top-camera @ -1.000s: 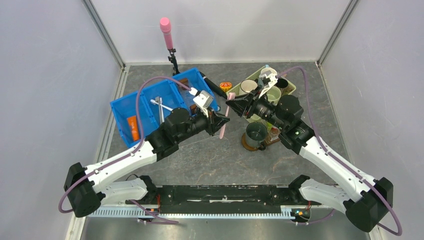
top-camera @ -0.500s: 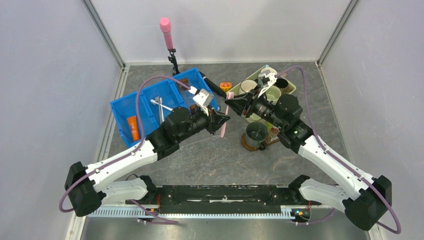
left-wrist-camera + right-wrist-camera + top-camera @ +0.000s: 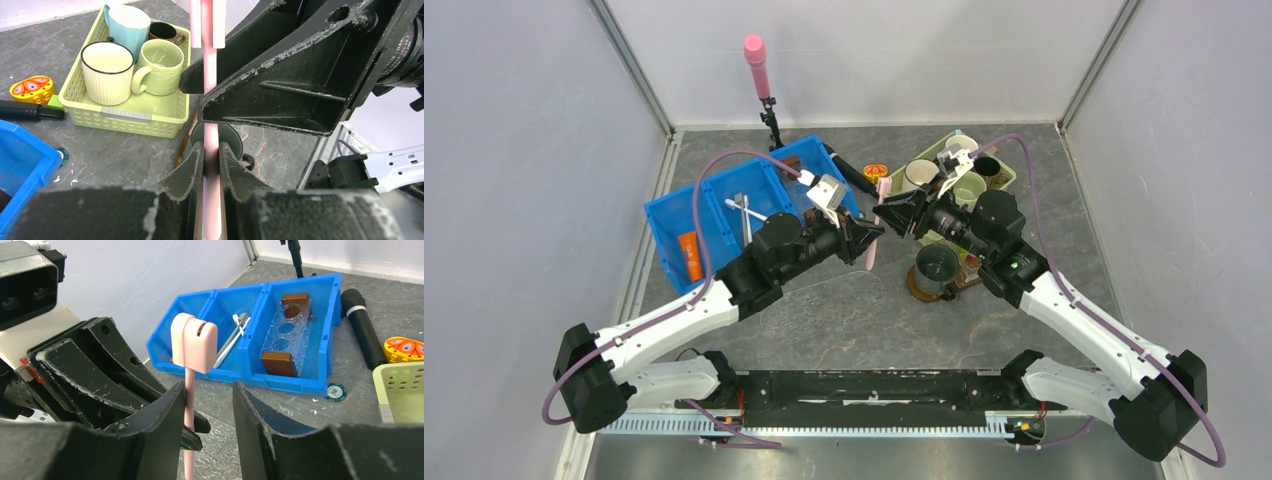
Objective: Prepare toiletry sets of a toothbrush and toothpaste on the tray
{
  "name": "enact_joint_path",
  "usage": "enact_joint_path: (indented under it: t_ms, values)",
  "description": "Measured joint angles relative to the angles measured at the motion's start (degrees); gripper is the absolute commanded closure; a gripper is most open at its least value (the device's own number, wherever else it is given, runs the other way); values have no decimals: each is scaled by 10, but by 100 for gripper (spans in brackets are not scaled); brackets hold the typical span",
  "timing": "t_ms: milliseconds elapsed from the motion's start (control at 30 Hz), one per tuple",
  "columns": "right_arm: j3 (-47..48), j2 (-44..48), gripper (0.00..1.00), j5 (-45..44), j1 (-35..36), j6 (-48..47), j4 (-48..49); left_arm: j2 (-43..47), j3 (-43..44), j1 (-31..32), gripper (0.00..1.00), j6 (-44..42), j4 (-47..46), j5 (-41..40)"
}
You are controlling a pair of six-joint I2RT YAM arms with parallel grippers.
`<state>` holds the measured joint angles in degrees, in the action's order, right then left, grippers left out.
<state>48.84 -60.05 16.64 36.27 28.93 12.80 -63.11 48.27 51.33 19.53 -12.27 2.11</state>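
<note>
Jaws on my left gripper (image 3: 211, 152) pinch the pink toothbrush (image 3: 210, 70), holding it up off the table. My right gripper (image 3: 207, 390) is open around its stem. A mug (image 3: 937, 266) sits on the tray (image 3: 914, 291).

Toothbrush (image 3: 210, 60): head is cut off by the left wrist view's top edge, handle visible between my left jaws. Tray (image 3: 913, 289): mostly covered by mug (image 3: 936, 265).
</note>
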Motion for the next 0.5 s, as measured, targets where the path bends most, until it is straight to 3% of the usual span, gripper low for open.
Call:
enact_joint_path:
  t_ms: [233, 367, 433, 500]
  values:
    - [0, 1, 64, 0, 1, 0, 4, -2, 0, 0, 98, 0, -1, 15]
    - [0, 1, 85, 1, 1, 0, 5, -10, 2, 0, 96, 0, -1, 26]
    - [0, 1, 97, 2, 1, -1, 5, -13, 3, 0, 84, 0, -1, 27]
    - [0, 3, 100, 4, 4, 3, 6, -15, 4, 0, 62, 0, 0, 26]
